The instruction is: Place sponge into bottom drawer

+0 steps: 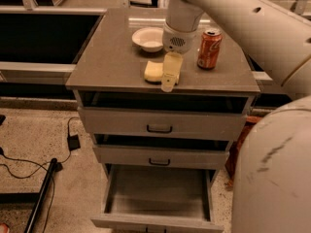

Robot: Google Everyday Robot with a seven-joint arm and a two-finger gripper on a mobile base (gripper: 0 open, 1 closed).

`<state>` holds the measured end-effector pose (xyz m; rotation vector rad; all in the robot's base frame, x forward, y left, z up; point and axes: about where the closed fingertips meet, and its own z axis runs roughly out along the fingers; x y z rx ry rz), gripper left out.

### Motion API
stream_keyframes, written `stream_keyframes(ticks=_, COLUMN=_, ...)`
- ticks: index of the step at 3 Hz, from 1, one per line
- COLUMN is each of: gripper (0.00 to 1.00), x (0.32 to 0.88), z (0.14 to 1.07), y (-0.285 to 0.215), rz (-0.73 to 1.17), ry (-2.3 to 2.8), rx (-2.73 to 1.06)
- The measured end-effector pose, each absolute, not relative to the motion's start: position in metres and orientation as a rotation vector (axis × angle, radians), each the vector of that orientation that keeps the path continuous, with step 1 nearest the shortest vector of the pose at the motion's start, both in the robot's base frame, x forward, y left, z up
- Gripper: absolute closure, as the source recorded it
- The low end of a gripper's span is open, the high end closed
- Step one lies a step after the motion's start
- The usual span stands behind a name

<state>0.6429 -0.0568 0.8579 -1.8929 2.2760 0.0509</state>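
The pale yellow sponge (153, 72) lies flat near the front edge of the grey cabinet top (112, 57). My gripper (168, 83) hangs from the white arm (182, 18), pointing down at the sponge's right edge and covering part of it. It hovers just above the cabinet top beside the sponge. The bottom drawer (156, 188) is pulled out below, and its flat grey floor is bare.
A white bowl (149, 38) stands behind the sponge and a red soda can (209, 48) to its right. The two upper drawers (160, 125) are slightly ajar. Cables and a black pole (41, 193) lie on the floor at left. My white body (272, 178) fills the right side.
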Motion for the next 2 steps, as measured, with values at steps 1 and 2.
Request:
stream_keyframes(ticks=1, gripper=0.00, x=0.645, z=0.844, y=-0.048, rz=0.086, ry=2.247, rx=-1.909)
stream_keyframes(ticks=2, gripper=0.04, x=0.646, z=0.832, y=-0.041, rz=0.119, ry=2.236, rx=-1.919)
